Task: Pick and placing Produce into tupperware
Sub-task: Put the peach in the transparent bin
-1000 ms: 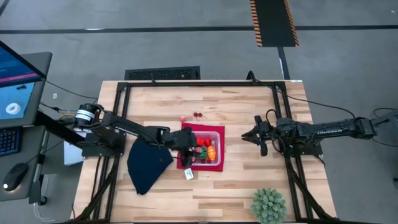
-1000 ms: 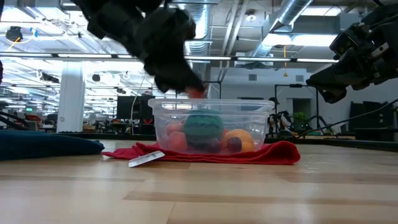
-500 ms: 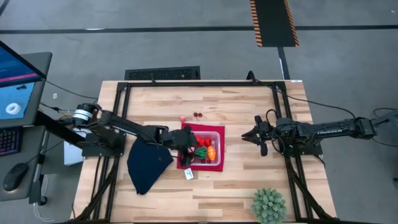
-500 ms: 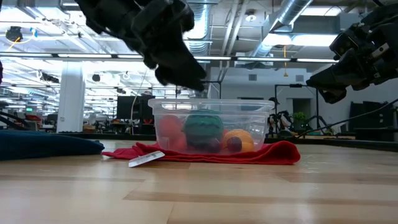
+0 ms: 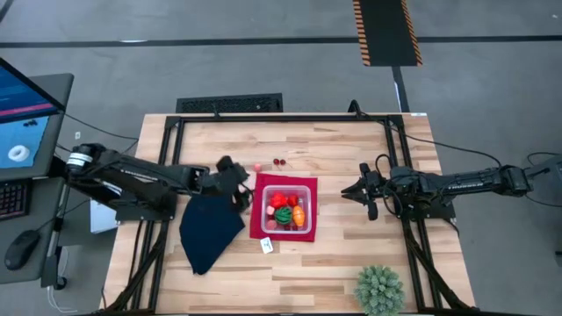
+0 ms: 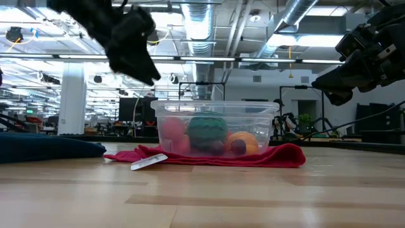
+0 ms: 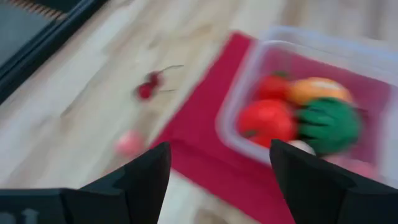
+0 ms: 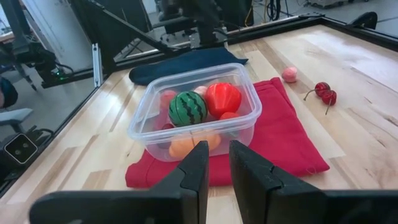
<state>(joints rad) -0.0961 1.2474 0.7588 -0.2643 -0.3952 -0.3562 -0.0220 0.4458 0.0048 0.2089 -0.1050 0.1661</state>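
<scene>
Your left end effector [image 5: 239, 180], fingers apart and empty, hovers just beside the tupperware [image 5: 288, 207], near the pink ball [image 5: 257, 166].

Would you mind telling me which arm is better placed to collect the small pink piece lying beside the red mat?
Left, probably. The left gripper is open close beside the pink piece, while the right gripper waits beyond the tupperware, farther away.

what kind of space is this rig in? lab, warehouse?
Probably an open-plan robotics lab or industrial workshop: exposed ceiling ducts and strip lights in the low view, a hazard-striped floor mat, a monitor beside the wooden table.
</scene>
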